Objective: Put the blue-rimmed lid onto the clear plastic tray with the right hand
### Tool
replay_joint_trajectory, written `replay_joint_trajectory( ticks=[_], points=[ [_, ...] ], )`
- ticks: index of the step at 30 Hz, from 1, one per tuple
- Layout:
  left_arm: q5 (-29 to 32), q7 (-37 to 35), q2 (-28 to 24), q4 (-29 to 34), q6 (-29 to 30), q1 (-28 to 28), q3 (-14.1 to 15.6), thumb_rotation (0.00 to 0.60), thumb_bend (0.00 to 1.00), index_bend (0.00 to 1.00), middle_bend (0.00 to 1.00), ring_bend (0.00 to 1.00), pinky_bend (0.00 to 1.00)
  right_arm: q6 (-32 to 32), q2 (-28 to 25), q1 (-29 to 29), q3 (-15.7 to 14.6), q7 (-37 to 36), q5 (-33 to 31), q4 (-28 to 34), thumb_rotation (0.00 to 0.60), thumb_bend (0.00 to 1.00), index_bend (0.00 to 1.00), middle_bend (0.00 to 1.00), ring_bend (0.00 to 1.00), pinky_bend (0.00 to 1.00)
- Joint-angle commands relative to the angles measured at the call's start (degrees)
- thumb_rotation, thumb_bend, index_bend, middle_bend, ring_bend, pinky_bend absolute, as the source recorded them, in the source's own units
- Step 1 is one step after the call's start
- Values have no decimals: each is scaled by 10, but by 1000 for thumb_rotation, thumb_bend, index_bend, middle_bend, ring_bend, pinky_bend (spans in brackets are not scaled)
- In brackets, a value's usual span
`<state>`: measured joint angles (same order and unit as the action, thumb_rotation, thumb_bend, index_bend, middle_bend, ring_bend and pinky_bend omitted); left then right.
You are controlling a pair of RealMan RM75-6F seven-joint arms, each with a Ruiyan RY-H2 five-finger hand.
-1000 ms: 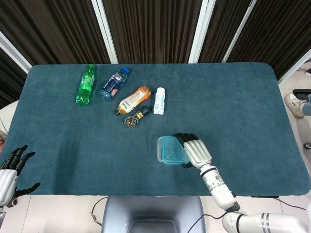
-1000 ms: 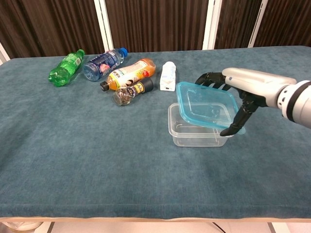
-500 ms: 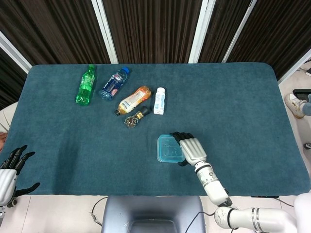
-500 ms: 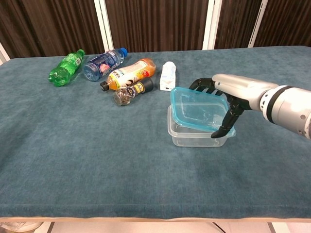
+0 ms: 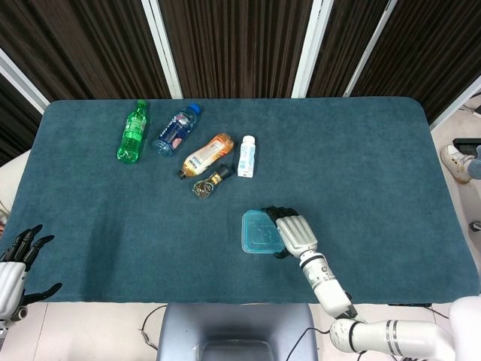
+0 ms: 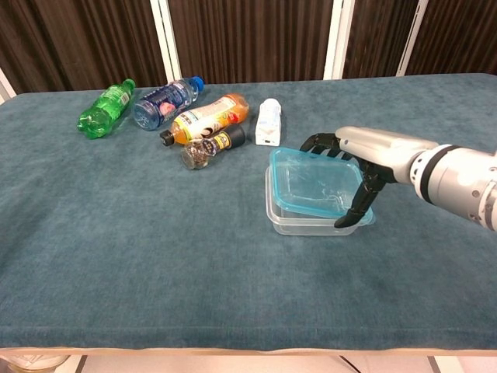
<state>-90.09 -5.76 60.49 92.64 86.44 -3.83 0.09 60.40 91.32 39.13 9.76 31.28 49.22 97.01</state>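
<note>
The right hand (image 6: 359, 167) pinches the blue-rimmed lid (image 6: 317, 180) by its right edge, thumb below and fingers (image 6: 317, 142) over the far rim, and it is still tilted over the clear plastic tray (image 6: 299, 223); not released

Tabletop (image 6: 155, 256) is matt, fuzzy teal cloth; the tray (image 6: 307, 221) is clear glossy plastic, lid (image 6: 318, 183) see-through plastic too.

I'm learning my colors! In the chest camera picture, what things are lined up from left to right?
Green bottle → blue bottle → orange bottle → white bottle → lid → right robot hand.
</note>
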Motion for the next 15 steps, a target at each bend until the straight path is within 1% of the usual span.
replay_joint_trajectory(
  ticks=[1,8,11,13,15],
  points=[
    [0,-1,0,0,0,0,0,600,445,193,37,5,244,-3,-1,2,-2,-1,-4,-1,600,357,232,320,263,355],
    [-1,-3,-1,0,0,0,1,600,445,194,41,9,245,-10,-3,6,-6,-5,-11,-8,600,355,45,149,77,221],
    [-2,-4,-1,-1,0,-1,1,600,444,194,41,10,244,-12,-5,7,-7,-9,-13,-9,600,355,3,71,9,185],
    [-4,-5,-1,-1,0,-1,2,600,445,194,41,11,244,-13,-8,7,-7,-12,-13,-9,600,354,0,27,0,168],
    [-5,-7,-2,-1,0,-1,3,600,445,194,41,13,244,-14,-12,7,-8,-15,-11,-8,600,354,0,4,0,145]
  ],
)
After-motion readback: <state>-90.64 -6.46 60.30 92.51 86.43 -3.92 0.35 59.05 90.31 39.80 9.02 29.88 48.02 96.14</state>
